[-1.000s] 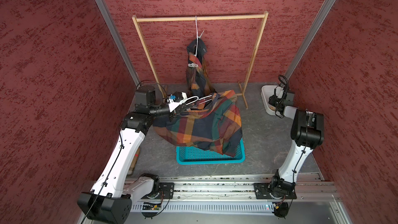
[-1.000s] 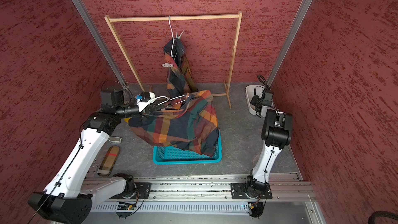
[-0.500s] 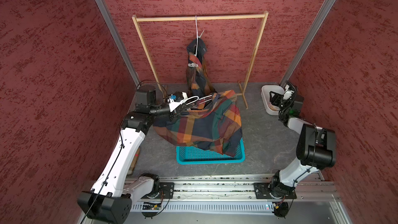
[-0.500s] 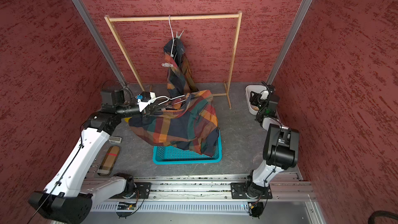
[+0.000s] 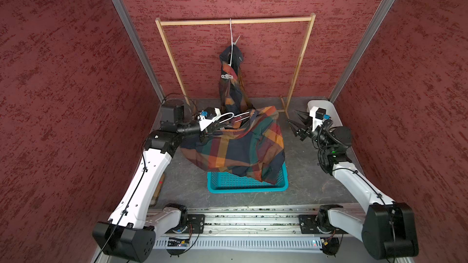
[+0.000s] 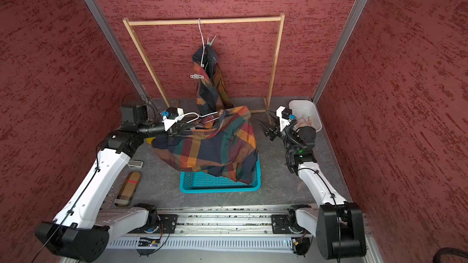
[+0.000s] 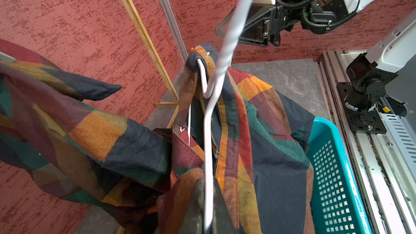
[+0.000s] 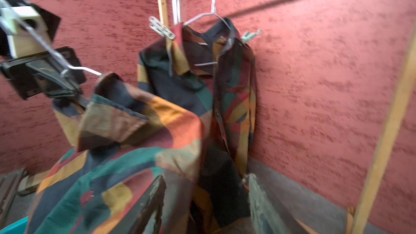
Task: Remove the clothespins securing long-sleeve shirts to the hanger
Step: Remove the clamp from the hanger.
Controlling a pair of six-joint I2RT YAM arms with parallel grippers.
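Left gripper (image 5: 215, 129) is at the left side, jaws clamped down on the lower wire of a white wire hanger (image 5: 228, 116); the left wrist view shows the wire pinched between the black fingers (image 7: 195, 208). Hanger is held out level and off the rack, likely so the plaid shirt (image 5: 235, 148) on it sags over the teal basket (image 5: 245, 188) and can slide in. No peg shows on this hanger, so this one looks cleared, though folds hide part of it. Centre back: the second plaid shirt (image 5: 231, 89) hangs from its own wire hanger (image 5: 231, 34) on the wooden rack (image 5: 235, 21), bunched narrow. A whitish-grey clothespin (image 5: 227, 76) is clipped at one shoulder and a mint green clothespin (image 5: 236, 40) at the other, near the hook; both also show in the right wrist view, so these two are left to pull. Right gripper (image 5: 293, 120) is off to the right, only a short gap from the held one of the two shirts, pointing toward them with jaws spread fairly wide and nothing between the fingers (image 8: 155, 201). It sits just beside the white bin (image 6: 304, 102) in the right back corner, probably the peg drop spot; pinkish pegs (image 6: 307, 121) seem to lie inside, too small to count.
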